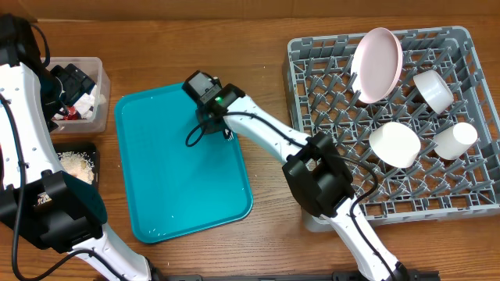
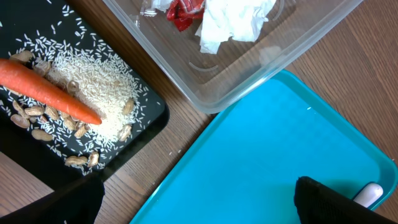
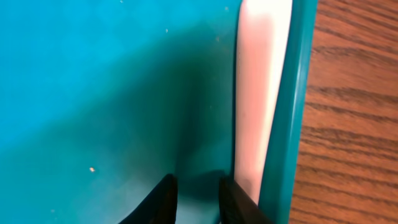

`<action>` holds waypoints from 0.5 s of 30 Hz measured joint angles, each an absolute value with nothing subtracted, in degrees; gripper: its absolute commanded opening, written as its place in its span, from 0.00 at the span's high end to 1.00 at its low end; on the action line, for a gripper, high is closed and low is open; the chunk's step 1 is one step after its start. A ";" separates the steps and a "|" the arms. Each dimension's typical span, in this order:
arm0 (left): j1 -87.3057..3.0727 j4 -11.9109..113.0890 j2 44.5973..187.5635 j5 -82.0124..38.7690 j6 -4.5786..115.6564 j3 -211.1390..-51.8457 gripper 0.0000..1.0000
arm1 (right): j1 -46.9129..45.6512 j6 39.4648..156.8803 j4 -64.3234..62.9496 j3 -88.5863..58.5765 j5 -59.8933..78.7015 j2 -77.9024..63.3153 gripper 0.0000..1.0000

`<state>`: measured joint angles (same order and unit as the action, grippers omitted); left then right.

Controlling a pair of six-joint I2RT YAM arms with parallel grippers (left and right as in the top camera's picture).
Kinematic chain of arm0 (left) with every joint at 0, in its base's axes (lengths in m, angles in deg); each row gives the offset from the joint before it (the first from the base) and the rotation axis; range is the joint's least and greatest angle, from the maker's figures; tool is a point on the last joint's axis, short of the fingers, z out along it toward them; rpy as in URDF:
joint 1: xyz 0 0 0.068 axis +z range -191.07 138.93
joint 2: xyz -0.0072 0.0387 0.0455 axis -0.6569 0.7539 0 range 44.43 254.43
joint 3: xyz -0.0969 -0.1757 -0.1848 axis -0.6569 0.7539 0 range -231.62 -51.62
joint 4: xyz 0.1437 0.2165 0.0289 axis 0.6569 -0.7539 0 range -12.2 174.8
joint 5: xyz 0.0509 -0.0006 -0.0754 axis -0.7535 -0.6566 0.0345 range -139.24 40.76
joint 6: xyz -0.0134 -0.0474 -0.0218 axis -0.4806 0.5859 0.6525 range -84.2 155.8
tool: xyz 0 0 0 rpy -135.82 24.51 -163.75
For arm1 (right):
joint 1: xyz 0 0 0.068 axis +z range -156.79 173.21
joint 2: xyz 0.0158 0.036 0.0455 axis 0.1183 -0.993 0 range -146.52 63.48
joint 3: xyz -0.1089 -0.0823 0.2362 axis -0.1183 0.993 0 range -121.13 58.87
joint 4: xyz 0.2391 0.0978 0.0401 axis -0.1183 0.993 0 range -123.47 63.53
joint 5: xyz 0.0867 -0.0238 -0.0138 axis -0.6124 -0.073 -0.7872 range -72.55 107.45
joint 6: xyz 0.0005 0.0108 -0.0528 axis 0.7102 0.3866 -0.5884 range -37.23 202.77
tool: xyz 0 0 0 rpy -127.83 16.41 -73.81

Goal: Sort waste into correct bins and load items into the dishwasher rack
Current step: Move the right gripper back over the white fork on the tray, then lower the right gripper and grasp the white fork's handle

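My right gripper (image 1: 214,117) (image 3: 202,199) is low over the teal tray (image 1: 172,179), its fingers a little apart with nothing between them. The white fork (image 3: 261,93) lies along the tray's right rim, against the outside of my right finger. My left gripper (image 2: 199,205) is wide open and empty near the tray's left corner. The clear tub (image 2: 249,81) holds the red wrapper (image 2: 183,12) and white napkins (image 2: 233,22). The black tray (image 2: 149,118) holds the carrot (image 2: 50,90), rice (image 2: 93,81) and nuts. The grey rack (image 1: 312,47) holds the pink plate (image 1: 377,64), two bowls (image 1: 432,90) (image 1: 394,144) and the cup (image 1: 455,140).
The clear tub (image 1: 98,74) and black tray (image 1: 92,156) sit at the table's left edge, partly under my left arm. The rack fills the right side. Bare wood lies between the teal tray and the rack.
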<state>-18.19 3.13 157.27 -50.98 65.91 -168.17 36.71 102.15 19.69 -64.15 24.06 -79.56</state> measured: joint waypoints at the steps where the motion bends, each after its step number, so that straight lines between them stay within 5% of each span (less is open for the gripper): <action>1: -18.19 3.13 157.29 -50.98 65.91 -168.17 0.00 | 36.52 101.98 19.83 -64.41 23.18 -79.56 0.75; 9: -18.19 3.13 157.29 -50.98 65.91 -168.17 0.00 | 36.49 100.75 20.28 -66.79 19.75 -78.80 0.68; 12: -18.19 3.13 157.29 -50.98 65.91 -168.17 0.00 | 36.47 100.93 20.87 -66.82 19.95 -77.92 0.56; 15: -18.19 3.13 157.29 -50.98 65.91 -168.17 0.00 | 36.47 100.62 22.34 -66.86 21.55 -77.14 0.54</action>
